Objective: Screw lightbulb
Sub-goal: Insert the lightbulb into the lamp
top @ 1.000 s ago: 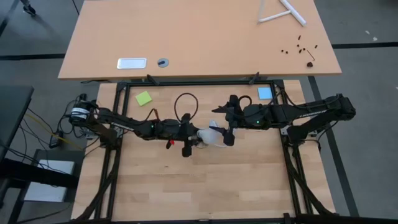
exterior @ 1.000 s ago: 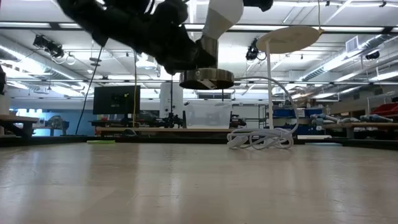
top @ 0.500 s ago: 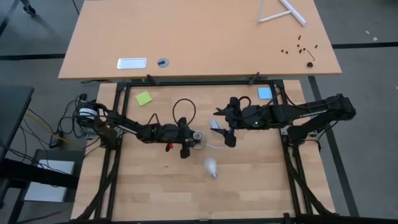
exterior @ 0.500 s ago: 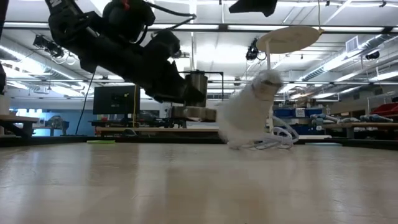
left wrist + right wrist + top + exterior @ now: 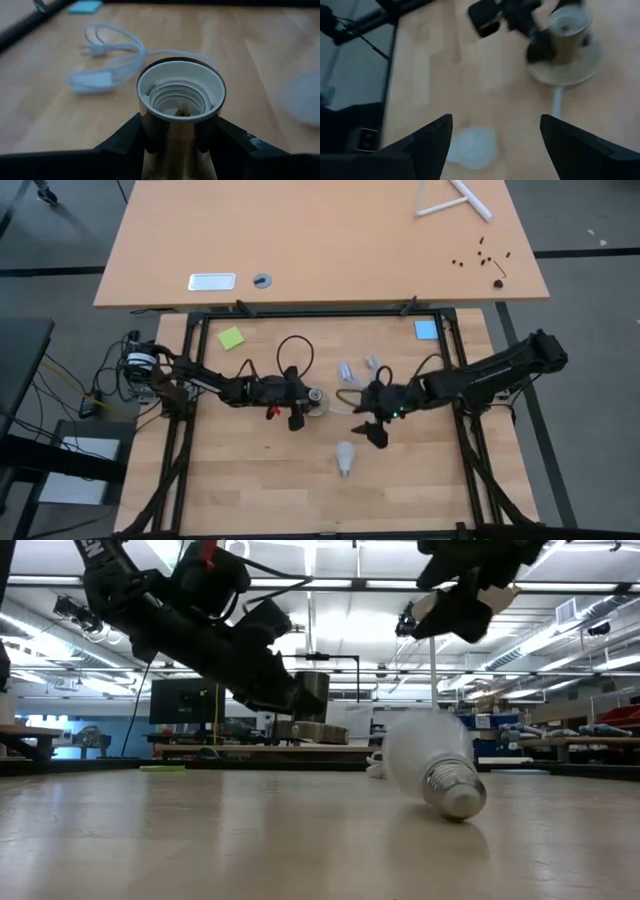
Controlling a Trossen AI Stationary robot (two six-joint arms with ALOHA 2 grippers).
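The lightbulb lies loose on the table toward its front edge. The right gripper hovers beside it, jaws spread and empty, while the left gripper clamps the socket. Being round, the bulb could roll off if nudged by a descending finger.

Left gripper jaws clamped at frame centre; right gripper hovers lower right, jaws spread, empty.
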